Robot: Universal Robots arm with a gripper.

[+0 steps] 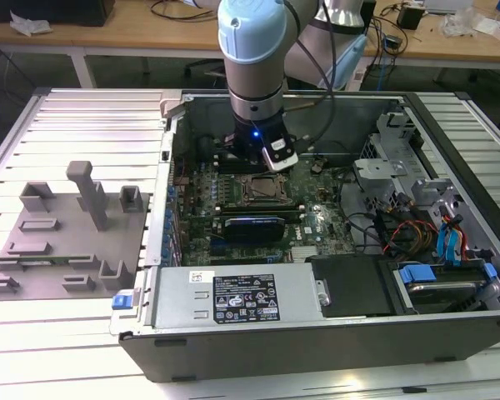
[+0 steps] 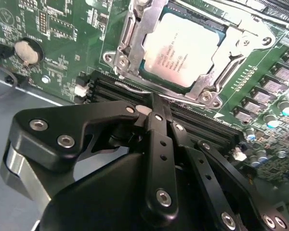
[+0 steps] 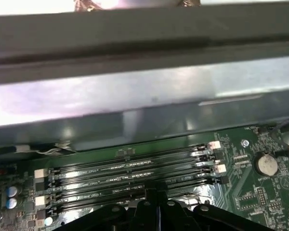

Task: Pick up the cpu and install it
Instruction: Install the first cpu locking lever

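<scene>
The cpu (image 2: 183,47), a flat square chip with a silvery-white top, lies inside the metal socket frame (image 2: 130,36) on the green motherboard. In the exterior view the cpu (image 1: 262,189) sits mid-board, just in front of my gripper (image 1: 262,162). In the second wrist view my gripper (image 2: 159,100) hovers above the memory slots beside the socket, its black fingers pressed together with nothing between them. The fingertips (image 3: 156,196) also show over the memory slots (image 3: 130,173) in the first wrist view.
The open computer case (image 1: 175,108) surrounds the board. A grey fixture plate (image 1: 67,242) with blocks and posts lies at the exterior view's left. The power supply (image 1: 242,296) sits in front, and drive bays with cables (image 1: 433,242) are at the right. A coin battery (image 2: 26,50) is near the slots.
</scene>
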